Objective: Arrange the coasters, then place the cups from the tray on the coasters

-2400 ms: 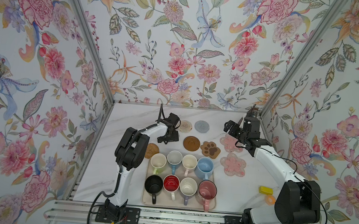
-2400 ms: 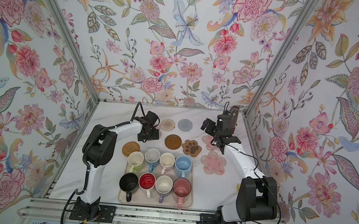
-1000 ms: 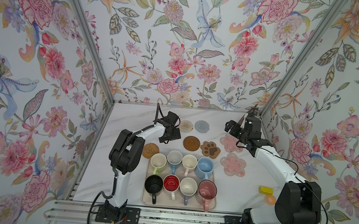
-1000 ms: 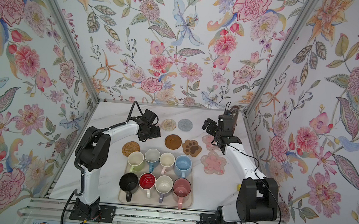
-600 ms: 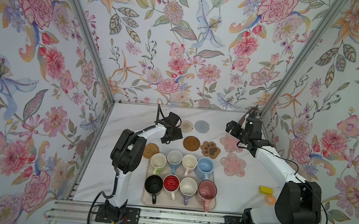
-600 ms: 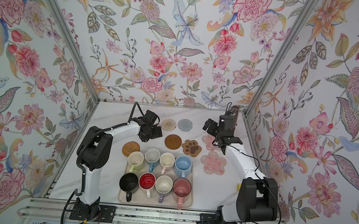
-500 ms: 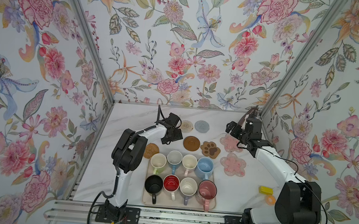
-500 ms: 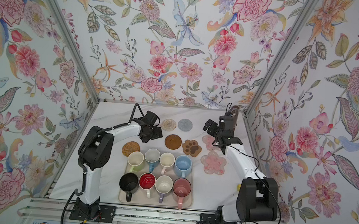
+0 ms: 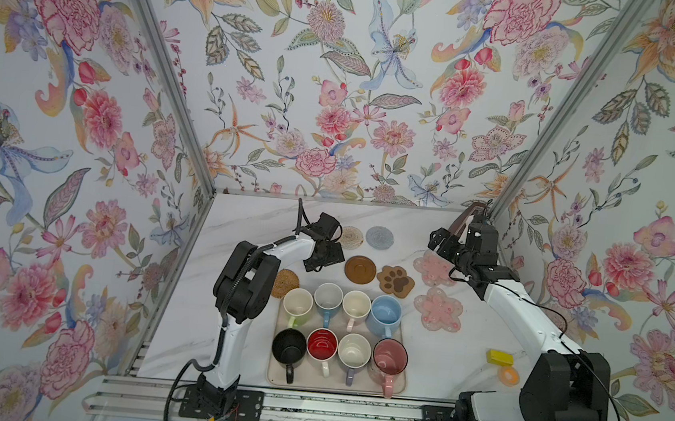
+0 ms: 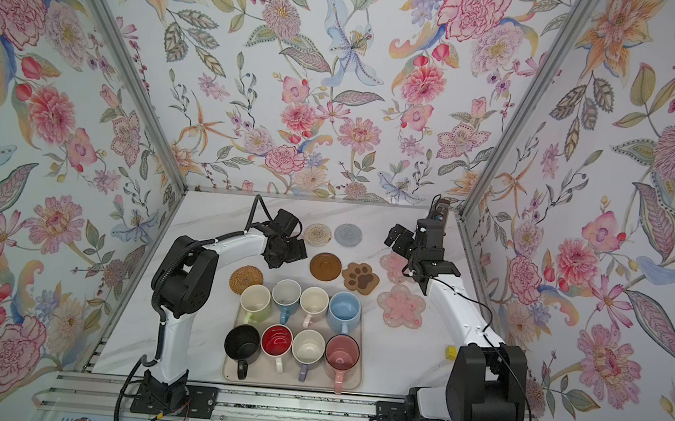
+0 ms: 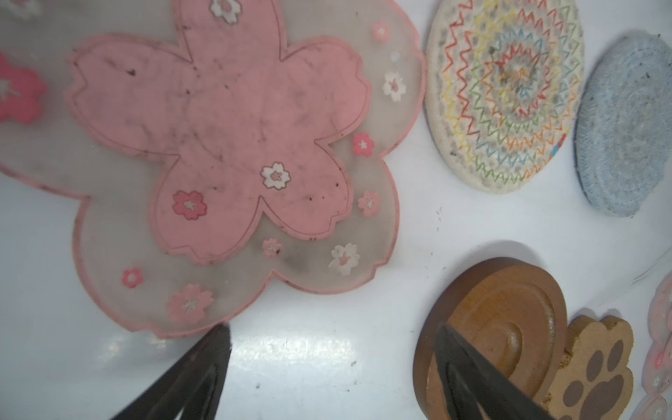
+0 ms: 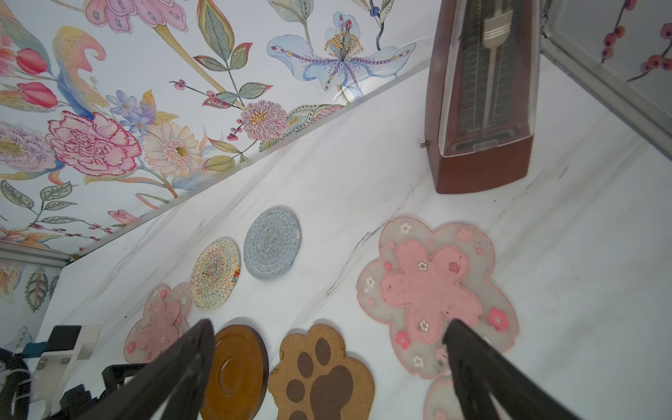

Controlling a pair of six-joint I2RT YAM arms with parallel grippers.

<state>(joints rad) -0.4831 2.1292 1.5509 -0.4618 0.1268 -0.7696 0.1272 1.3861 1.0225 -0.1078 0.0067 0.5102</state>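
We see barely any change: left gripper still wide open, empty, above pink flower coaster; right gripper gaping, empty. All cups on tray, so we're mid-arranging.

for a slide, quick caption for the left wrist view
Open left gripper beside a pink flower coaster, beige woven round and brown disc nearby.

Floral-papered walls and aluminium posts enclose a white marbled tabletop

Eight cups stand in the tray; just beyond it lie the brown disc, paw coaster and rattan round.
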